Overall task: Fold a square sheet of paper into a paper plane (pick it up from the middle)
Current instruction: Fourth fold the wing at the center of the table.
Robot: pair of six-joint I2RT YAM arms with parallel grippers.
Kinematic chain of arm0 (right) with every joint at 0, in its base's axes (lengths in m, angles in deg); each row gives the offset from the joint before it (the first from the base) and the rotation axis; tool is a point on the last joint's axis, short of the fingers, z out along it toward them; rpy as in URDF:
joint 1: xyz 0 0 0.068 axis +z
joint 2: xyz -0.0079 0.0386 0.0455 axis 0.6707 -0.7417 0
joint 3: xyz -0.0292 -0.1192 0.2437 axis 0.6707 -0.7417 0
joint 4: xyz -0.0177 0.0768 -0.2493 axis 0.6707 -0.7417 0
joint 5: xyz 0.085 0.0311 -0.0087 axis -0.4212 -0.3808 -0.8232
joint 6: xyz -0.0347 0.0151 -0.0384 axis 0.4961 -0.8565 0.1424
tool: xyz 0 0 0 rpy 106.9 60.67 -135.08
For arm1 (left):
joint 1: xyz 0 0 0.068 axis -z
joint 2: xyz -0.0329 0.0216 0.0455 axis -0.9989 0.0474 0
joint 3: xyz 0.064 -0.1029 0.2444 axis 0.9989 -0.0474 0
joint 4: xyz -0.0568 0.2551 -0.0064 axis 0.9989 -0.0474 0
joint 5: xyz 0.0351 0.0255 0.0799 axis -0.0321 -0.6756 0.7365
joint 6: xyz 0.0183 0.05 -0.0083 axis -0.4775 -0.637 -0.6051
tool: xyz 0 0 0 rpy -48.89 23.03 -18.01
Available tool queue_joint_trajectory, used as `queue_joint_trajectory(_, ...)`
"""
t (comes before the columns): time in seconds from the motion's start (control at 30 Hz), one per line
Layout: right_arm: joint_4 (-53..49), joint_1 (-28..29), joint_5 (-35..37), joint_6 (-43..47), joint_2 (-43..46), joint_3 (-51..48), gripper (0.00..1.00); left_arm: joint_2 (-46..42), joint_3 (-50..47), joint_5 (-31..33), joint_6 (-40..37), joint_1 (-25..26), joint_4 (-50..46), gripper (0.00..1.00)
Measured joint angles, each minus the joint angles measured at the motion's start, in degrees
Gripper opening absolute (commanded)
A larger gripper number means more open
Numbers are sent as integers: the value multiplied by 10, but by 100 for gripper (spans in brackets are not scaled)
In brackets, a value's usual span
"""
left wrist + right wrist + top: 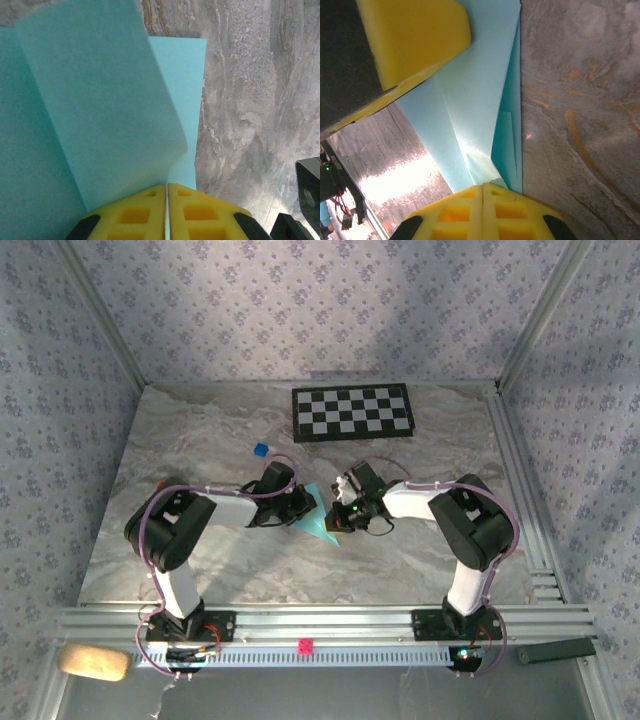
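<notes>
Nearest, a metal rail (330, 622) runs along the table's edge and carries both arm bases, with a tan pad (93, 661) lying at its left end, a small pink piece (304, 645) near the middle and a dark bar (555, 650) at the right end. From the bases both arms bend inward over the marbled table (200, 570) and meet near its middle. There the left gripper (300, 506) and the right gripper (341, 512) face each other, with the light-blue paper (318, 521) between them, partly folded and coming to a point on its near side. In the left wrist view the left gripper's yellow pads (135, 215) are pressed together on an edge of the paper, and a folded flap of it rises and curves over in front of them above a flatter layer. In the right wrist view the right gripper's yellow pads (512, 212) are likewise clamped on the paper, whose creased layers run away from them towards the left gripper's yellow pad at the upper left. Farther back and a little left, a tiny blue cube (261, 450) sits alone on the table, well apart from the paper. Beyond it, near the far edge, lies a black-and-white checkerboard (352, 412). Patterned walls (320, 310) close in the scene.
</notes>
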Motion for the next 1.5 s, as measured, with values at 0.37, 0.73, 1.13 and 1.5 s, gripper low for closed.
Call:
queue_joint_trajectory(0.37, 19, 0, 0, -11, 0, -11, 0, -22, 13, 4, -37, 0, -42, 28)
queue_joint_trajectory(0.73, 19, 0, 0, -21, 0, -11, 0, -72, 14, 8, -69, 24, -76, 12)
queue_joint_trajectory(1.13, 19, -1, 0, -22, 0, -11, 0, -14, 22, 7, -71, 33, -76, 11)
queue_joint_trajectory(1.5, 19, -1, -2, -23, 21, -12, 5, -9, 31, 9, -76, 33, -87, 10)
